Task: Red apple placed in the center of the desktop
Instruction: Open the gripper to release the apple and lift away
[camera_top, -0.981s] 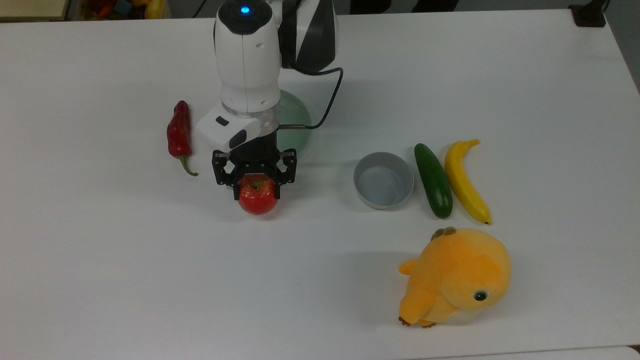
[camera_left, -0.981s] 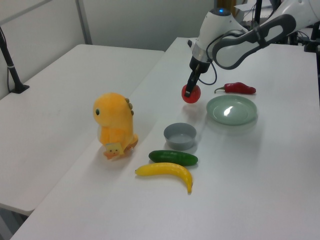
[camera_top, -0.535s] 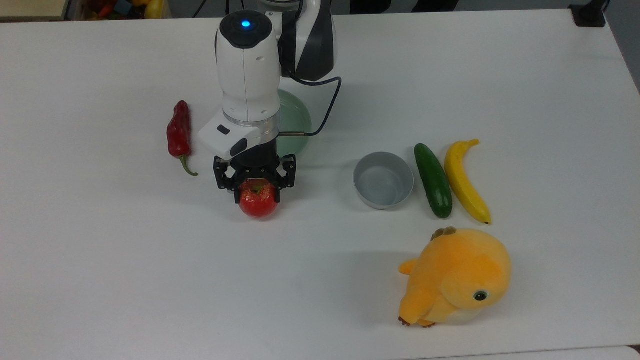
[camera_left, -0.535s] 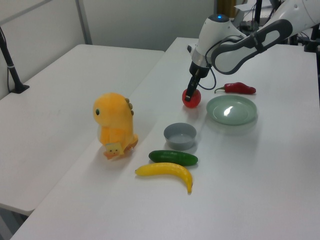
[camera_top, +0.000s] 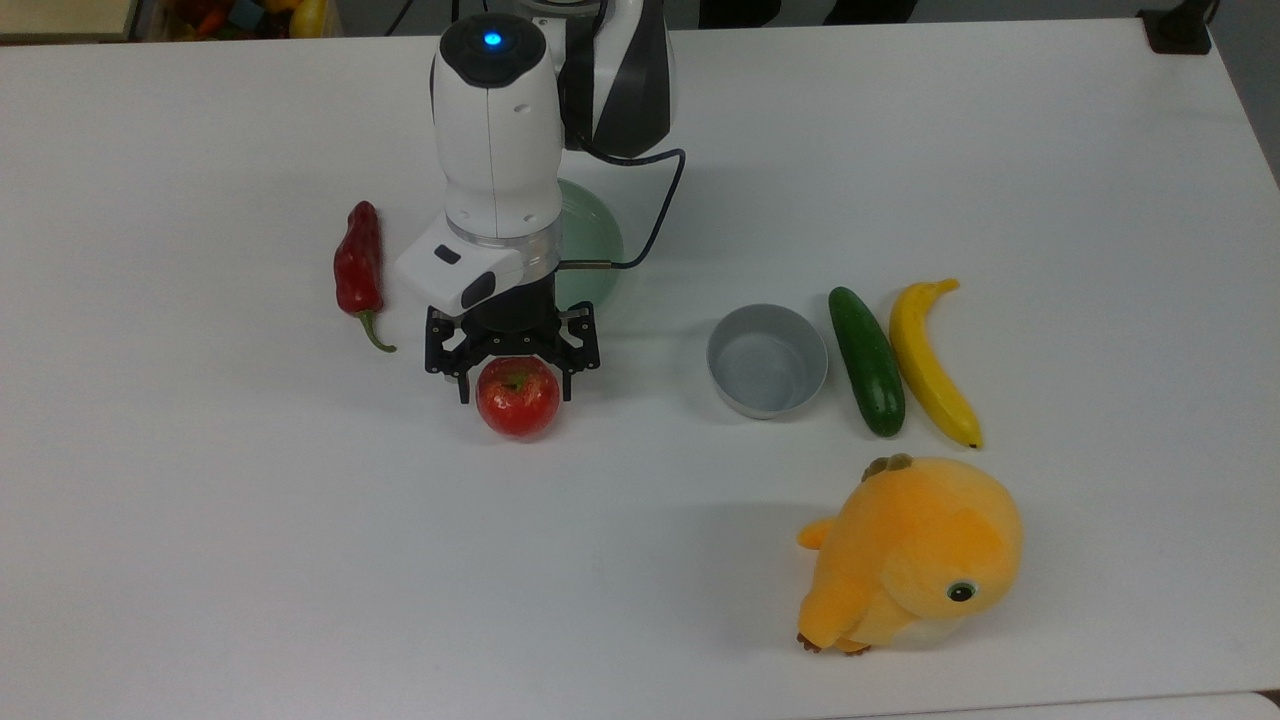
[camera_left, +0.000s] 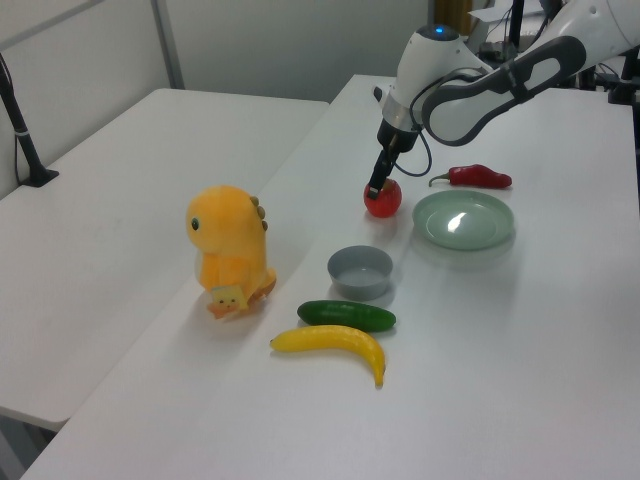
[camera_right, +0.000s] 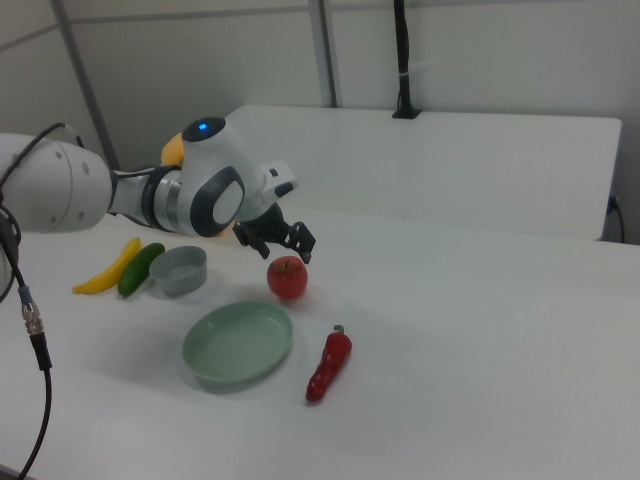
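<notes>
on the desktop (camera_top: 250, 560) the job looks all but done — the red apple (camera_top: 518, 397) sits near the middle, and the gripper (camera_top: 513, 377) straddles it with jaws apart, only needing to lift away.

A: What carries it all?

B: A plain white desk (camera_top: 200, 560) — wide and matte.

A: And lying on it?

B: In the top view, a red apple (camera_top: 518, 397) sits near the middle, with a dark red chili pepper (camera_top: 358, 266) to its left. A pale green plate (camera_top: 592, 245) lies behind it. To the right come a grey bowl (camera_top: 767, 360), a cucumber (camera_top: 866, 361) and a banana (camera_top: 932, 362), side by side — and an orange plush toy (camera_top: 914, 555) nearer the front edge.
</notes>
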